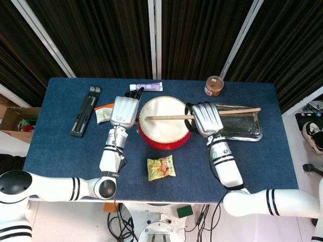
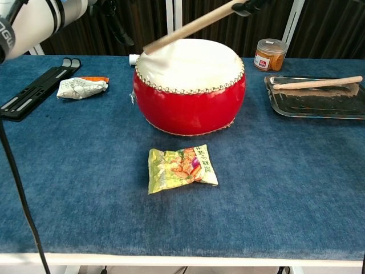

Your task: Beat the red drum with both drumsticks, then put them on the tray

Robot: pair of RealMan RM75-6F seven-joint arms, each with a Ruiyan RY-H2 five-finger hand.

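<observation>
The red drum [image 1: 165,124] sits mid-table, and the right hand [image 1: 204,119], just right of it, has its fingers closed round one drumstick [image 1: 166,117], which reaches left across the white skin with its tip near the drum's left edge. In the chest view that stick slopes down from upper right to the far-left rim, the tip seeming to touch or nearly touch the skin. The other drumstick [image 1: 237,112] lies across the tray [image 1: 252,134] on the right, one end overhanging the far right rim. The left hand [image 1: 124,112] hangs left of the drum, holding nothing I can see; how far its fingers are spread I cannot tell. The main risk, I judge, is carrying the held stick to the tray and knocking the resting one off its rim, or catching the jar [image 1: 214,86] beyond. A long stick gripped at one end may also swivel in the fingers and land half off the tray.
</observation>
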